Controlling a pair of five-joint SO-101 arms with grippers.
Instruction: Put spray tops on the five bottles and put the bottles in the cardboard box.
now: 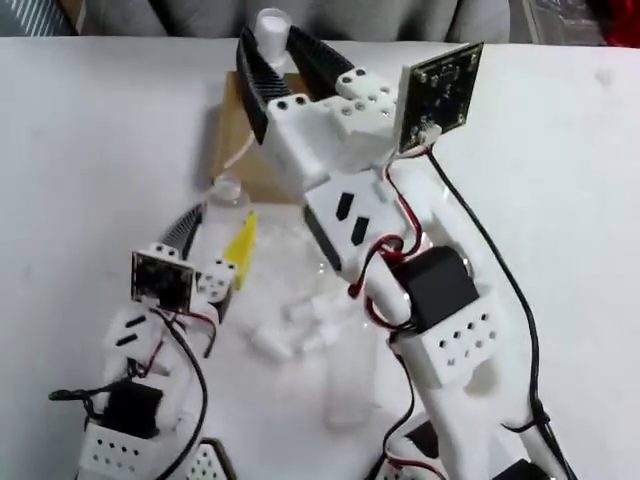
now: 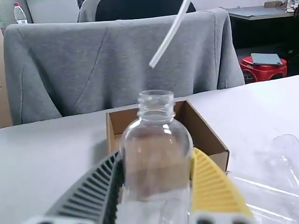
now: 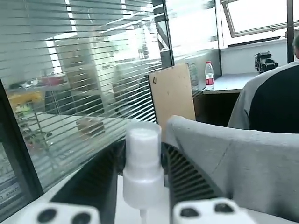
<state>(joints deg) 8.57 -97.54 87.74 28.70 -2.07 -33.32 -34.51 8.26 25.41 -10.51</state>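
An open-necked clear bottle (image 1: 227, 197) stands upright on the table, held by my left gripper (image 1: 220, 215) between its grey and yellow fingers. In the left wrist view the bottle (image 2: 156, 135) sits in the gripper (image 2: 156, 157), just in front of the cardboard box (image 2: 208, 137). Above the box (image 1: 235, 130), my right gripper (image 1: 270, 40) is shut on a white spray top (image 1: 272, 22). In the right wrist view the spray top (image 3: 142, 177) is pinched between black fingers (image 3: 100, 182). Its thin dip tube (image 2: 170, 32) hangs slanted above the bottle's neck.
Loose white spray tops (image 1: 272, 340) and clear bottles (image 1: 350, 385) lie on the white table between the two arms. More clear bottles (image 2: 282, 154) lie beside the left gripper. A grey-covered chair back (image 2: 117, 60) stands behind the table's far edge.
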